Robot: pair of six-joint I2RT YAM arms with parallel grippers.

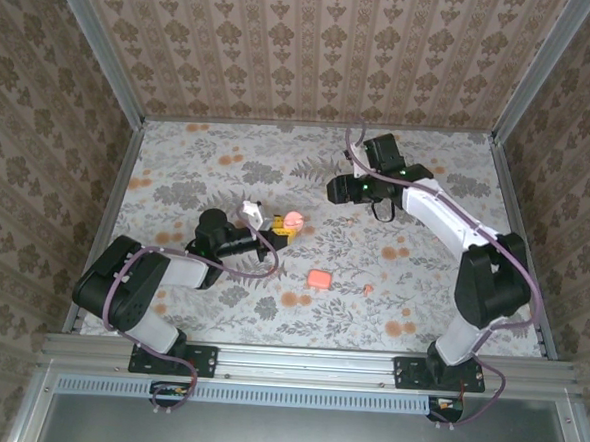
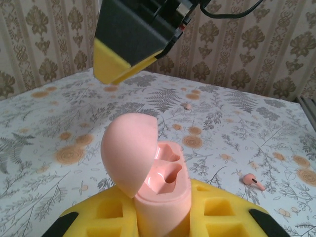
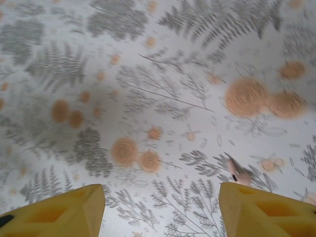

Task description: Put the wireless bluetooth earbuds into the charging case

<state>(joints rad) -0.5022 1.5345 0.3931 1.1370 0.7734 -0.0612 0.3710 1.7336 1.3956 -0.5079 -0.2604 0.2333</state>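
Left gripper (image 2: 163, 222) clamps the charging case (image 2: 160, 182), lid up; we see both sockets empty. Right gripper (image 3: 160, 203) is partly open and holds nothing, with 1 earbud (image 3: 238, 176) on the table (image 3: 148, 59) just beside its finger. The second earbud (image 1: 368, 289) lies at 4 o'clock from the case. We judge 0 of 2 seated.

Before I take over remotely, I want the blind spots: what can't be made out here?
Left wrist view: charging case bottom hidden between left gripper fingers and cut by the frame edge.
Right wrist view: earbud blurred.
Top view: pink square too small to identify.
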